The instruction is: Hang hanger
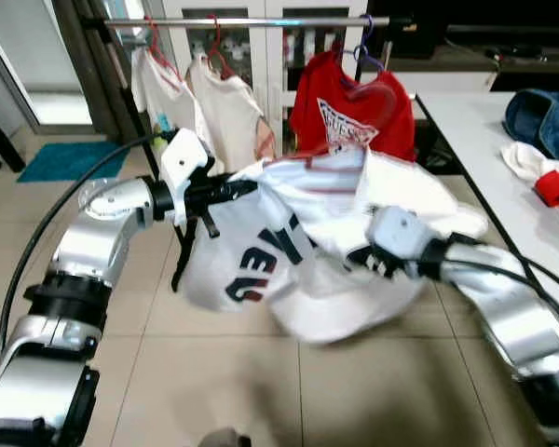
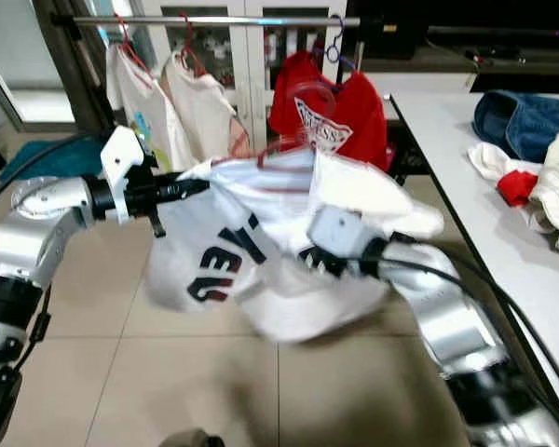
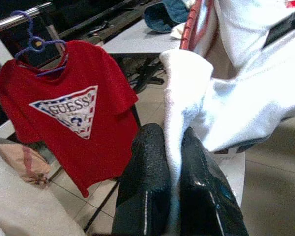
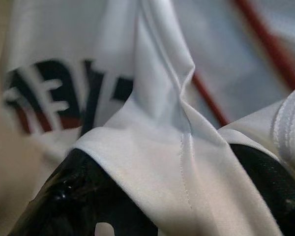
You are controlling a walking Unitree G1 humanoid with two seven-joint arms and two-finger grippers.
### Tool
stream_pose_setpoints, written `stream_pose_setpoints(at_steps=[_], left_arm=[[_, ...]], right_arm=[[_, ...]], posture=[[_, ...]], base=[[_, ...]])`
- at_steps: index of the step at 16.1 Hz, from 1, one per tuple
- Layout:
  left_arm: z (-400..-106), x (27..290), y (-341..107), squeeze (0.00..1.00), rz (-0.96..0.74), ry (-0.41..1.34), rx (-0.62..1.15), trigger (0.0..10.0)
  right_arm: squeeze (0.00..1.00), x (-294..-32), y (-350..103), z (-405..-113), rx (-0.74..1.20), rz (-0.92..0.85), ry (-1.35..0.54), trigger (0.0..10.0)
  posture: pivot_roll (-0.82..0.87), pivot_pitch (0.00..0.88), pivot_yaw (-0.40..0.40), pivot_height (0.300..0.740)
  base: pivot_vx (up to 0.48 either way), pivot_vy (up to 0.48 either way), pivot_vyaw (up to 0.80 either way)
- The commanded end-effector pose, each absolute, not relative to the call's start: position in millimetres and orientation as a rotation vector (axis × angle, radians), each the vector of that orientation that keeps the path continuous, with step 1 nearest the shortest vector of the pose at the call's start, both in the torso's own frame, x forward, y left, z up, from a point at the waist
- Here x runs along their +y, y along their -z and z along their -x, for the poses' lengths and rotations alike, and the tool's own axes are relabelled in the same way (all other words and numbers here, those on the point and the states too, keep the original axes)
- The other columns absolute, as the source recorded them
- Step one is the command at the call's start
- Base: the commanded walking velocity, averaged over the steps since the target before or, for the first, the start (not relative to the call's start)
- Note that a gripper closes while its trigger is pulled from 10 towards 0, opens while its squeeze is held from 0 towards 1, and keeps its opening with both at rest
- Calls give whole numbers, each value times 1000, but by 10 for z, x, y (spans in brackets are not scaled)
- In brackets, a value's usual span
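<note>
Pinching a fold of the white T-shirt (image 1: pixel 289 251) between its two black fingers (image 3: pixel 147 191), the left gripper (image 1: pixel 247 189) holds the garment up in front of the clothes rail (image 1: pixel 252 20). A red hanger (image 1: pixel 326 154) sits inside the shirt, mostly hidden by cloth, below the red T-shirt (image 1: pixel 349 107) hanging on the rail. The right gripper (image 1: pixel 354 253) is buried in the fabric, which drapes over and between its spread fingers (image 4: pixel 78 196); whether they clamp it cannot be told.
</note>
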State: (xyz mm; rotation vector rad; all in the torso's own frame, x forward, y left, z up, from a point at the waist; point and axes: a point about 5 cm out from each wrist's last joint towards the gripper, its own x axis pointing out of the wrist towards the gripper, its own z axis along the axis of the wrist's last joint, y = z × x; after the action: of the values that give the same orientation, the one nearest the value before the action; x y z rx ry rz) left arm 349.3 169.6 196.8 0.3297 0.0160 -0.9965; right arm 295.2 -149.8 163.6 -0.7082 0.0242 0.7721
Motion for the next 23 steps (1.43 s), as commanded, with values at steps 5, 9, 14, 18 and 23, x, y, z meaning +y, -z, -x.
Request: stream_pose_setpoints(at_steps=[5,9,14,18,23], left_arm=[[-3552,1834,-1939,0,-486,869,79,0],[-3525,1872,-2029,0,-489,839,53,0],[-3529,1700,-2033,0,-361,852,3,0],[-3544,1704,-2039,0,-387,853,9,0],[-3394,1802,-1959,0,-447,1040,104,0]], right_arm=[[0,-1663,-1738,-3110,-26,1036,-594,10000],[0,-2006,-1650,-3127,119,1170,-430,10000],[0,-1596,-1608,-2989,-67,1120,-568,10000],[0,-1450,-1656,-2898,-180,998,-618,10000],[0,-1584,-1875,-2951,-250,790,-538,10000]], posture=[[-71,0,42,740],[-75,0,42,740],[-75,0,39,740],[-80,0,45,740],[-84,0,47,740]], base=[[0,0,0],[0,0,0],[0,0,0],[0,0,0],[0,0,0]])
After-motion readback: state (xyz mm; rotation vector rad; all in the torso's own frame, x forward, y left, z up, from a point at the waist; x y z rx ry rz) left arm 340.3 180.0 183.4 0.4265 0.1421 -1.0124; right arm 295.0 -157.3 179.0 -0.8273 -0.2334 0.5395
